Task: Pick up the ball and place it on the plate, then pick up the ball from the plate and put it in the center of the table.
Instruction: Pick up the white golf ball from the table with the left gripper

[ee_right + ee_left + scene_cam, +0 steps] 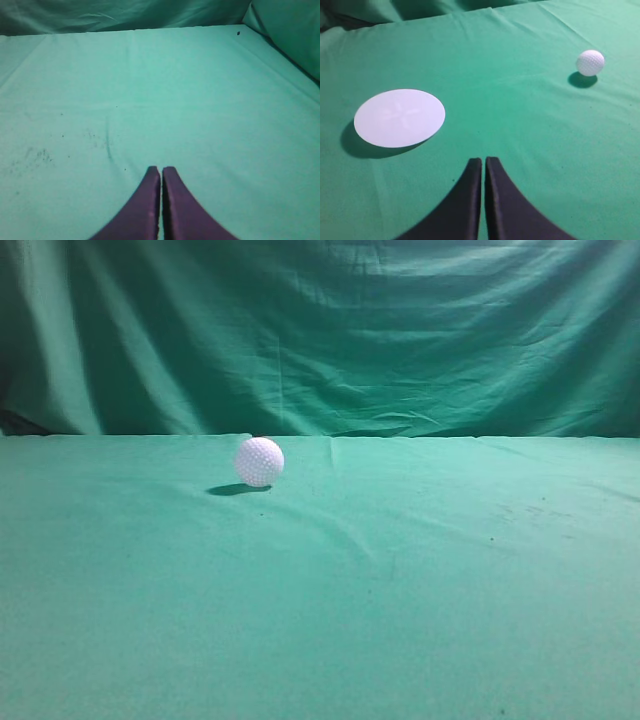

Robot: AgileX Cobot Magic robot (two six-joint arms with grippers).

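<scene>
One ball [259,461] was counted, resting on the green tabletop [400,590] left of centre and toward the far edge, short of the backdrop curtain [330,330]. One white plate [399,118] was seen well apart from it, to its left in the left wrist view. Two claws were seen: the left claw [483,162] and the right claw [161,171], each pressed together, nothing held, no object touched.

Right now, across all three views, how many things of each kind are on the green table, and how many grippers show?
Ball: 1
Plate: 1, white, empty, seen only in the left wrist view
Left gripper: 1, shut
Right gripper: 1, shut
Total: 4, over the table
</scene>
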